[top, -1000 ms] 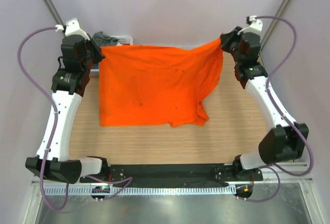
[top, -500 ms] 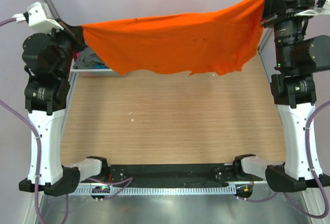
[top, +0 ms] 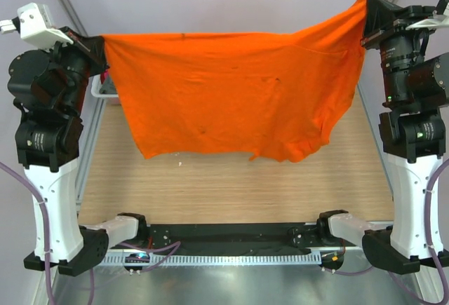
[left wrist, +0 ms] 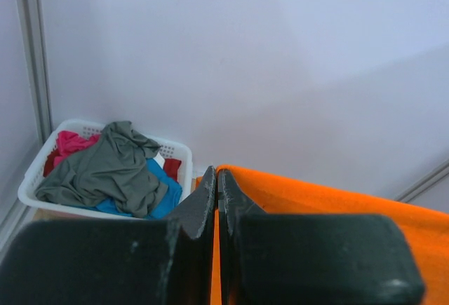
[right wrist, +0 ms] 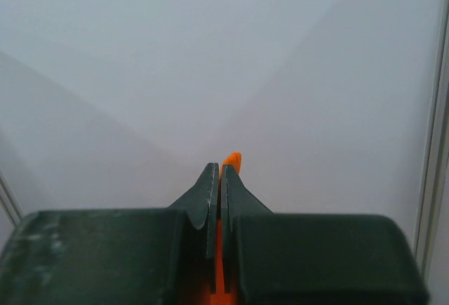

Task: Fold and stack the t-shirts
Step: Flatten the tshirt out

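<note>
The bright orange t-shirt hangs spread in the air between both raised arms, its lower edge above the wooden table. My left gripper is shut on its left top corner; orange cloth runs from the jaws in the left wrist view, where the gripper pinches it. My right gripper is shut on the right top corner; in the right wrist view an orange tip pokes past the closed gripper. Dark grey, teal-blue and red-pink t-shirts lie crumpled in the basket.
A white plastic laundry basket stands at the far left by the back wall; only a bit of its rim shows in the top view. Metal frame posts stand at the back corners. The black arm base rail runs along the near edge.
Both arms lifted the orange t-shirt off the table and up high. Since half a second ago it has swung toward the near side and hangs lower and flatter, more fully spread.
</note>
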Controlling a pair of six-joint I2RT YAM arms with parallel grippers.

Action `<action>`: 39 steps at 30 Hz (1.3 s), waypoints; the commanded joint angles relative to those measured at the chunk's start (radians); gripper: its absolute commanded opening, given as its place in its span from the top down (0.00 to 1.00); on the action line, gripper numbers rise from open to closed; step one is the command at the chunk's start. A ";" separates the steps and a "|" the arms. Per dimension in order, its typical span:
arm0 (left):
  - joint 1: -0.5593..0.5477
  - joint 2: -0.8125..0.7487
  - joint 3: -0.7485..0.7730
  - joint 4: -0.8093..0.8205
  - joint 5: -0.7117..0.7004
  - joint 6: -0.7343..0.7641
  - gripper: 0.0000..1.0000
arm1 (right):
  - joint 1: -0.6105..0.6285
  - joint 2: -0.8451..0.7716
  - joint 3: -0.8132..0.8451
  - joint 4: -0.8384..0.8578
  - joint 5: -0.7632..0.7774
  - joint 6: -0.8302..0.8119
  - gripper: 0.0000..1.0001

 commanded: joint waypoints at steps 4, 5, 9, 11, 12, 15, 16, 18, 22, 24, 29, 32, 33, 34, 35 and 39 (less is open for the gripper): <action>0.005 0.099 -0.024 -0.010 0.079 -0.005 1.00 | 0.001 0.050 -0.036 -0.016 0.078 -0.040 0.99; 0.007 0.122 -0.023 -0.006 0.085 -0.005 1.00 | -0.001 0.070 -0.038 -0.022 0.083 -0.043 0.99; 0.007 0.231 -0.023 0.034 0.099 -0.027 1.00 | 0.001 0.205 -0.025 -0.013 0.098 -0.046 0.99; 0.007 0.305 -0.017 0.082 0.101 -0.030 1.00 | -0.001 0.257 -0.013 0.010 0.107 -0.055 0.99; 0.005 0.337 0.005 0.095 0.102 -0.030 1.00 | -0.001 0.324 0.019 0.036 0.112 -0.069 0.99; 0.007 0.475 0.136 0.134 0.108 -0.036 1.00 | -0.019 0.449 0.193 0.044 0.124 -0.067 0.99; 0.005 0.557 0.190 0.128 0.114 -0.040 1.00 | -0.028 0.537 0.259 0.033 0.114 -0.060 0.99; 0.005 0.627 0.365 0.125 0.157 -0.051 1.00 | -0.062 0.605 0.457 0.009 0.057 -0.025 0.99; 0.007 0.698 0.517 0.158 0.239 -0.070 1.00 | -0.078 0.650 0.602 0.029 -0.004 -0.020 0.99; 0.007 0.658 0.479 0.169 0.274 -0.068 1.00 | -0.078 0.604 0.544 0.055 -0.027 -0.015 0.99; 0.001 0.434 0.100 0.279 0.358 -0.045 1.00 | -0.076 0.343 0.133 0.162 -0.026 -0.043 0.99; -0.002 0.327 -0.137 0.344 0.389 -0.022 1.00 | -0.078 0.218 -0.139 0.216 -0.009 -0.067 0.99; -0.004 0.255 -0.195 0.368 0.400 -0.001 1.00 | -0.076 0.133 -0.209 0.225 -0.003 -0.072 0.99; -0.007 0.222 -0.255 0.387 0.416 0.010 1.00 | -0.078 0.092 -0.278 0.234 0.002 -0.075 0.99; -0.007 0.179 -0.385 0.410 0.450 0.021 1.00 | -0.076 0.043 -0.417 0.245 0.000 -0.081 0.99; -0.012 0.017 -0.679 0.476 0.475 0.047 1.00 | -0.078 -0.203 -0.723 0.202 0.026 -0.067 0.99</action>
